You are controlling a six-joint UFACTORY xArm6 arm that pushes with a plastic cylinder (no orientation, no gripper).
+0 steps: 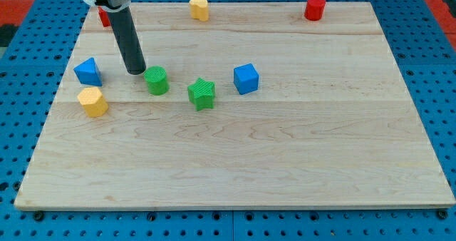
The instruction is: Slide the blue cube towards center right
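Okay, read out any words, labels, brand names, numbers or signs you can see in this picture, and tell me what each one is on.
None: no readable text anywhere.
The light wooden board, the blue perforated table, the dark rod and my tip carry no lettering.
The blue cube and the other coloured blocks have plain faces.

The wooden table [299,162] lies on a blue perforated base [434,48]. At the view's left, a blue triangular block [87,71] stands just above a yellow block [93,101] of rounded, many-sided shape. Near the middle, a green cylinder [157,80] stands to the left of a green star [201,93]. Along the view's top edge are a yellow block [199,8] and, far to the right, a red cylinder [315,8]. Another red block [104,18], mostly hidden, shows at the top left.
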